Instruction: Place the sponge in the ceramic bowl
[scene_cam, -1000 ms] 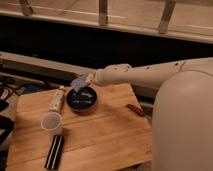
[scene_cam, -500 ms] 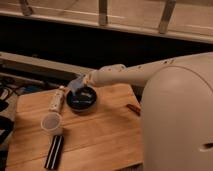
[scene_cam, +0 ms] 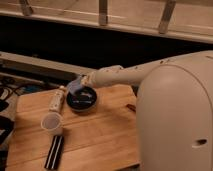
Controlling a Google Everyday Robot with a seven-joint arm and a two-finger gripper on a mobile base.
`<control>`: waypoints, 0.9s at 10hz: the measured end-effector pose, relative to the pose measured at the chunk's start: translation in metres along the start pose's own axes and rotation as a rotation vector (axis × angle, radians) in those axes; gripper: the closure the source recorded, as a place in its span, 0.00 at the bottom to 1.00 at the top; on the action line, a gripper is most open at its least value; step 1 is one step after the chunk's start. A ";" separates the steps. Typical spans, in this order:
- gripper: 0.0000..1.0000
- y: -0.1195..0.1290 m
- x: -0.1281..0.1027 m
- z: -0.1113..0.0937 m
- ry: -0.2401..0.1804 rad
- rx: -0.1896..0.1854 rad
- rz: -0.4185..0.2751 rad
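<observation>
The ceramic bowl [scene_cam: 84,101], black and shallow, sits on the wooden table [scene_cam: 100,135] toward its back. My arm reaches in from the right. The gripper [scene_cam: 80,86] hangs just over the bowl's back-left rim. A pale blue-grey sponge [scene_cam: 75,88] shows at the gripper's tip, held above the bowl's left side. Whether the sponge touches the bowl cannot be told.
A translucent plastic cup [scene_cam: 51,122] stands left of centre, with a long black flat object [scene_cam: 55,150] in front of it. A pale bottle [scene_cam: 56,99] lies left of the bowl. A small reddish item [scene_cam: 131,106] lies at the right. My white body [scene_cam: 175,120] fills the right side.
The gripper with the sponge has come down and slightly left toward the bowl. My body takes up more of the right of the view.
</observation>
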 end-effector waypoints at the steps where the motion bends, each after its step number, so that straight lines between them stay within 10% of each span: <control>1: 0.61 -0.004 0.002 -0.001 0.000 0.004 0.001; 9: 0.32 -0.002 0.007 0.001 0.002 0.002 -0.004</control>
